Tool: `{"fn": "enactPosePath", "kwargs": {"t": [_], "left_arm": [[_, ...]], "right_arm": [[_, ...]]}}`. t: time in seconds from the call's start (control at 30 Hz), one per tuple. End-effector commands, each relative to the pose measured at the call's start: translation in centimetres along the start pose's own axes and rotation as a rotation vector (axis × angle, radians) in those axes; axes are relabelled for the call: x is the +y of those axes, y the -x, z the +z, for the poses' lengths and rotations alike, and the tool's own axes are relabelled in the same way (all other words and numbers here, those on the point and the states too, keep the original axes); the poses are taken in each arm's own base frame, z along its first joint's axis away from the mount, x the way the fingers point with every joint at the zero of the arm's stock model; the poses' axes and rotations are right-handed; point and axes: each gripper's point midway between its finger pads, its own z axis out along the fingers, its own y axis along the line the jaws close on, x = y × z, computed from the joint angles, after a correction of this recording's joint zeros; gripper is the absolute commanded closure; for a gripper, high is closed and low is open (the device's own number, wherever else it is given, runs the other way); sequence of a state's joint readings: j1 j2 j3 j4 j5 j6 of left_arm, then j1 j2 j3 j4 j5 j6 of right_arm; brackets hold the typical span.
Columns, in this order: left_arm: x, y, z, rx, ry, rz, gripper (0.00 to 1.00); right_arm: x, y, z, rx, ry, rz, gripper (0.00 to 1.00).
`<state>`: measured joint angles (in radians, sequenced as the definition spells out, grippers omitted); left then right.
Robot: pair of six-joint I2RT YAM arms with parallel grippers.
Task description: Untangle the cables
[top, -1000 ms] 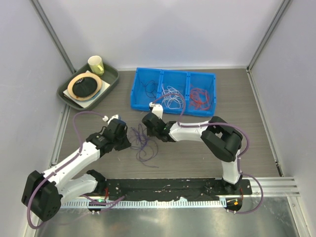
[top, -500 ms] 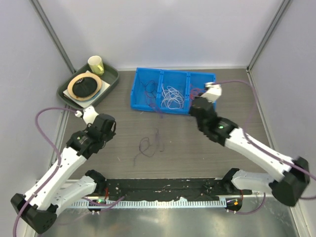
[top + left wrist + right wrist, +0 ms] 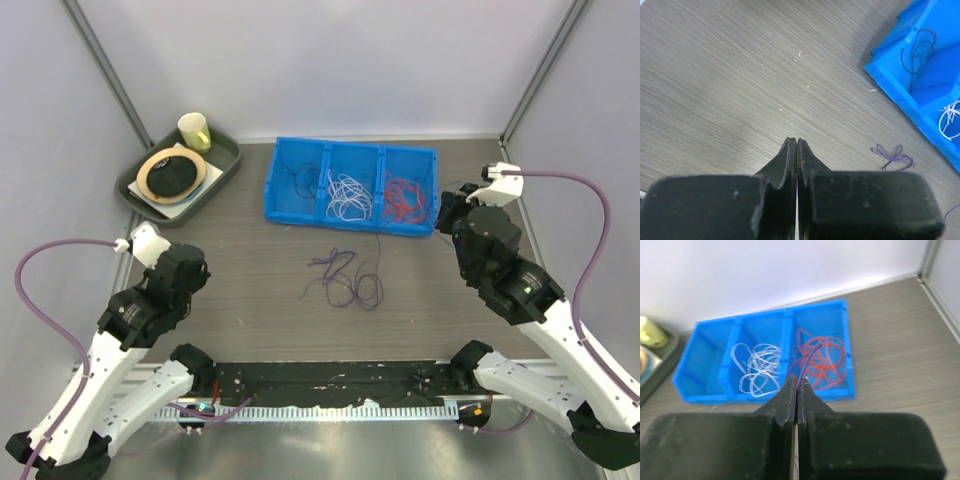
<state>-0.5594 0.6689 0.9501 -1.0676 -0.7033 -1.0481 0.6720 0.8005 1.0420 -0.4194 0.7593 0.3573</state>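
Observation:
A loose tangle of dark purple cables (image 3: 340, 278) lies on the table in front of the blue bin (image 3: 272, 195). The bin's three compartments hold a dark cable (image 3: 300, 180), white cables (image 3: 757, 371) and orange-red cables (image 3: 822, 360). My right gripper (image 3: 797, 379) hangs at the bin's right end, shut on a purple cable (image 3: 809, 354) that curves out past its fingertips. Above bare table at the left, my left gripper (image 3: 797, 141) is shut with nothing visible between its fingers. One end of the purple tangle (image 3: 892, 154) shows to its right.
A green tray (image 3: 225, 165) at the back left holds a yellow cup (image 3: 194, 131) and a round tan ring (image 3: 172, 173). Grey walls close in the table on three sides. The arm bases sit on a black rail (image 3: 340, 375) at the near edge.
Both arms have swung away from the middle, left arm to the left, right arm to the right by the bin. The purple tangle has shifted right and spread out.

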Motion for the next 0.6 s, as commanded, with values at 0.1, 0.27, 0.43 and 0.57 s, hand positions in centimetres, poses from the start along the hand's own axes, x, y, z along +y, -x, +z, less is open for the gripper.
{"fn": "enactPosePath", "kwargs": {"t": [0.1, 0.27, 0.43, 0.57], "left_arm": [[-4.6, -2.5, 0.5, 0.084, -0.242, 0.008, 0.77], [-9.1, -4.8, 0.4, 0.187, -0.439, 0.065, 0.15], [-13.4, -7.0, 1.0, 0.267, -0.587, 0.127, 0.00], [-16.4, -9.9, 2.8, 0.376, -0.632, 0.205, 0.00]], "right_arm": [[7.0, 8.0, -3.8, -0.101, 0.411, 0.067, 0.99], [10.4, 13.0, -5.3, -0.176, 0.556, 0.103, 0.99], [12.6, 20.4, -6.6, -0.297, 0.614, 0.124, 0.99], [13.0, 26.1, -7.4, -0.422, 0.598, 0.143, 0.99]]}}
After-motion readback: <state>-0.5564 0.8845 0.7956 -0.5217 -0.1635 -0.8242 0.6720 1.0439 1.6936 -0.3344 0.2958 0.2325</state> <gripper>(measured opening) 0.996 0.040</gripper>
